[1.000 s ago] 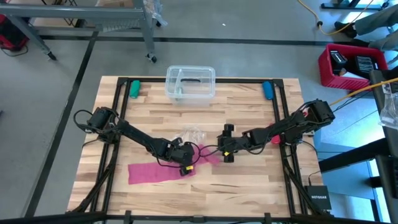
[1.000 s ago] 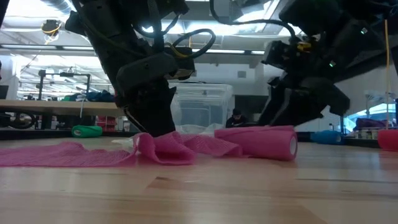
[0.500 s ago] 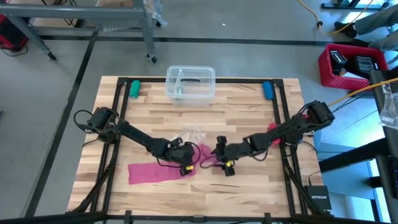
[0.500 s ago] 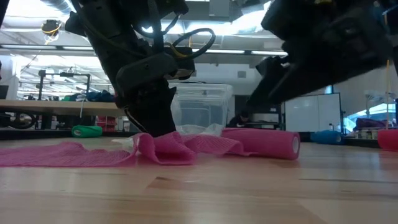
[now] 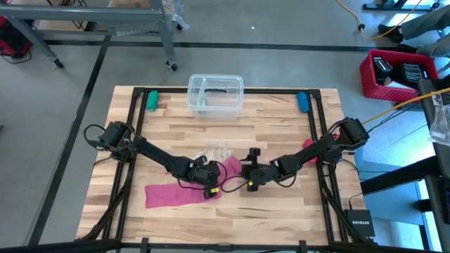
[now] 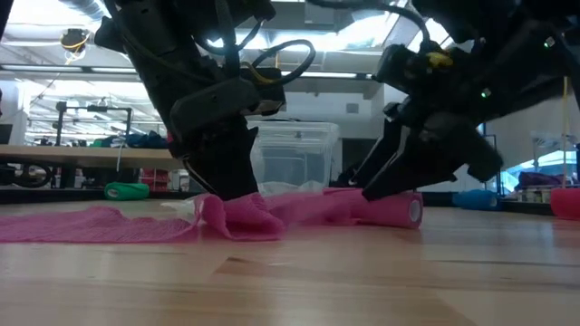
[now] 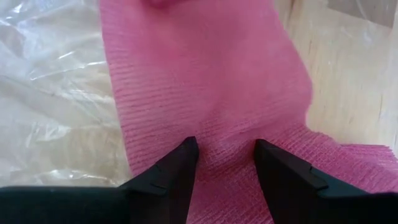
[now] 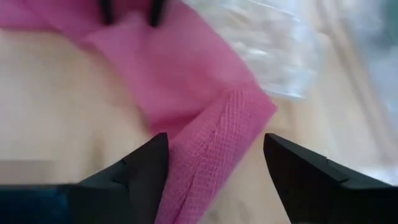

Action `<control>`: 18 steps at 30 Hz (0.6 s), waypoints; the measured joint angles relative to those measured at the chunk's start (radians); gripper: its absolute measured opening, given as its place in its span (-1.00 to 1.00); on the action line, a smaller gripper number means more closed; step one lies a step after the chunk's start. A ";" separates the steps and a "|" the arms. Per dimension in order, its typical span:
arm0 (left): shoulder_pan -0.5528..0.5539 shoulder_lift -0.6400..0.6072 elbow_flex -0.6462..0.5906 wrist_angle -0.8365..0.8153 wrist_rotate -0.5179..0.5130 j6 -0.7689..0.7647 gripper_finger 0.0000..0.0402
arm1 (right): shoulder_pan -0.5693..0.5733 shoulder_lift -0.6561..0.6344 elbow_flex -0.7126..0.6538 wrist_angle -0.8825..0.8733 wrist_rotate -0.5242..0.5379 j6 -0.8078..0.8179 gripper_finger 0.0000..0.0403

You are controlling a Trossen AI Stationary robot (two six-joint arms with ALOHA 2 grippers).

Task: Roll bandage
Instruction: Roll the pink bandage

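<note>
The pink bandage lies on the table. Its flat strip (image 5: 172, 193) runs from the near left toward the middle and ends in a small roll (image 6: 390, 208). The roll also shows in the right wrist view (image 8: 211, 149). My left gripper (image 5: 210, 186) stands on the strip a short way from the roll, fingers a little apart (image 7: 225, 149). My right gripper (image 5: 247, 177) is open and low over the roll, one finger on either side of it (image 8: 214, 143). A ruck of strip (image 6: 227, 215) rises beside the left gripper. My left gripper comes from above, pointing down, with both fingertips (image 7: 186, 152) set on the flat strip (image 7: 224, 124), whose fabric shows in the gap between them. The strip lies on the table. My right gripper straddles the roll, but I cannot tell whether its fingers touch it.
A crumpled clear wrapper (image 5: 218, 151) lies just beyond the grippers. A clear plastic box (image 5: 215, 93) stands at the far edge, with a green object (image 5: 152, 100) to its left and a blue one (image 5: 302, 102) to its right. A small red object (image 5: 308, 144) lies by the right arm.
My right gripper has gone toward the table's left and near edge and come down over the roll, ending with its fingers astride it. The roll has shifted a little on the table. The left gripper and the strip under it have kept still.
</note>
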 joint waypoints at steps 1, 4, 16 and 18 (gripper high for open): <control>-0.007 0.000 0.000 -0.001 -0.002 -0.003 -0.21 | -0.004 0.000 0.000 -0.019 0.019 0.000 0.31; -0.029 0.000 0.001 -0.016 -0.010 -0.026 -0.21 | -0.028 -0.002 0.001 -0.084 0.026 0.018 0.31; -0.135 -0.004 0.003 -0.178 -0.050 -0.136 -0.25 | -0.105 -0.004 0.003 -0.135 -0.067 -0.016 0.31; -0.148 -0.005 -0.005 -0.181 -0.060 -0.152 -0.27 | -0.105 -0.004 0.003 -0.149 -0.060 -0.025 0.31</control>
